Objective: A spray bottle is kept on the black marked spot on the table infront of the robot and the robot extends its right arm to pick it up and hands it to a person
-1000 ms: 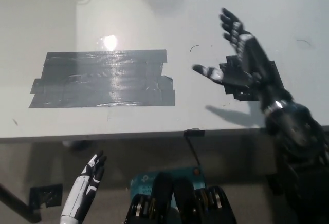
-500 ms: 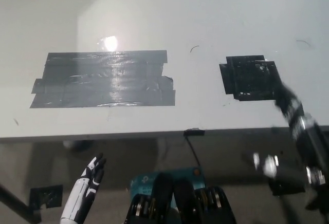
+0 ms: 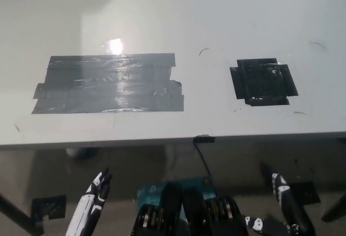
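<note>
No spray bottle in view: the black marked spot (image 3: 263, 82) on the counter (image 3: 216, 14) is bare, so I have nothing to locate a grasp on. My right hand (image 3: 284, 203) hangs below the counter's near edge, empty, fingers (image 3: 278, 184) apart, pointing up toward the spot, which lies straight ahead and above it. My left hand (image 3: 92, 203) rests low at the other side, empty too, well off from the spot. A wide grey tape patch (image 3: 108, 83) sits to the left. The right hand is nearer.
</note>
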